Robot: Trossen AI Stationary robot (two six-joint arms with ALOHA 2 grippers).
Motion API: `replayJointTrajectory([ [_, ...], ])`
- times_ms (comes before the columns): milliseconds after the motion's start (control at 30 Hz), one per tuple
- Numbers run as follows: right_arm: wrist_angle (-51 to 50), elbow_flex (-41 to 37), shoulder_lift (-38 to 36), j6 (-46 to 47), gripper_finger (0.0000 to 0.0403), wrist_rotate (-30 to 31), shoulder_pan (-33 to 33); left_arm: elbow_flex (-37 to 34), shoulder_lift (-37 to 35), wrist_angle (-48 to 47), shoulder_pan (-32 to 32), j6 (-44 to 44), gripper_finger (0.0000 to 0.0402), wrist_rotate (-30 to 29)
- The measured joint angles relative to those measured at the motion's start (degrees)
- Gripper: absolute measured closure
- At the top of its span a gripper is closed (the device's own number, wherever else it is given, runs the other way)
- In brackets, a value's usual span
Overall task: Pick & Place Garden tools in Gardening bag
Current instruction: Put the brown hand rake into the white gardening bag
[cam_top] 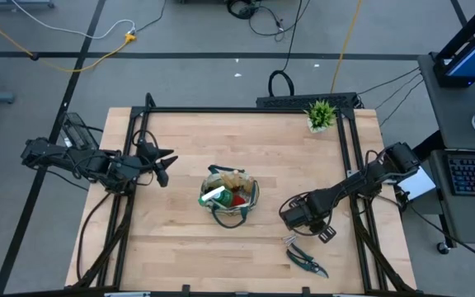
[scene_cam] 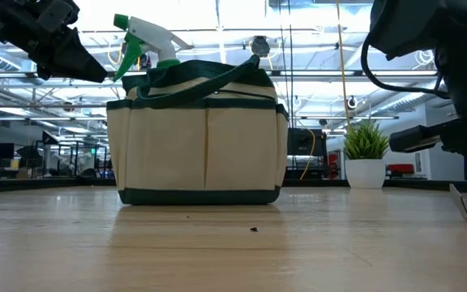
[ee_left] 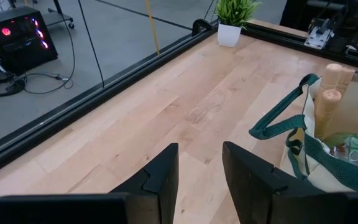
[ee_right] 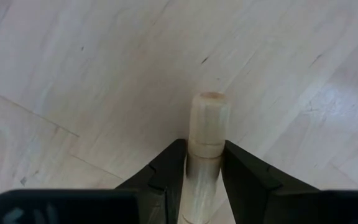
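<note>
- My right gripper (ee_right: 202, 163) is clamped on a pale wooden handle (ee_right: 207, 127); both fingers (ee_right: 166, 169) press its sides, and the rounded end pokes out past the tips, over bare table (ee_right: 73, 74).
- I take it for one of the wooden-handled tools, and the metal prongs show beside my right gripper, so it looks like a fork rather than a trowel.
- The grip sits close to the handle's end (not much wood between the pads). My worry: if I swing toward the bag quickly, the heavier metal end could pivot or slide the handle out.
- From above, my right gripper (cam_top: 308, 213) is near the table's right side, well apart from the gardening bag (cam_top: 229, 196) in the middle.
- The bag looks crowded: a green-and-white spray bottle (scene_cam: 146, 39), something red, and wooden handles (ee_left: 332, 87) already stand in it. The new tool could catch on a looped green strap (ee_left: 277, 118), or knock the bottle, if I drop it without aiming for a gap.
- The soft khaki walls may tip or shift if I push down against what's inside.
- The dark pruning shears (cam_top: 307, 259) lie on the table just beyond my right gripper, toward the front edge, not yet bagged. A low swing could nudge them.
- My left gripper (ee_left: 199, 171) waits near the left edge, fingers narrowly parted, holding nothing.
- The small potted plant (cam_top: 321, 115) stands at the far corner, out of the way.
</note>
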Motion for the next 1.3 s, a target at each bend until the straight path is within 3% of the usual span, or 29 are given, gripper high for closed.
replayJointTrajectory([
  [700, 1.9, 0.0, -0.1, 1.2, 0.0303, -0.1, 0.0, 0.0, 0.0, 0.0, 0.0, 0.0, 0.0272, 0.0],
  [1033, 2.9, 0.0, -0.1, 3.4, 0.0337, 0.5, 0.0, 0.0, 0.0, 0.0, 0.0, 0.2, 0.0272, 0.0],
  [1300, 3.9, 0.0, -0.1, 4.3, 0.0334, 1.3, 0.0, 0.0, 0.0, 0.0, 0.0, 0.1, 0.0272, 1.9],
])
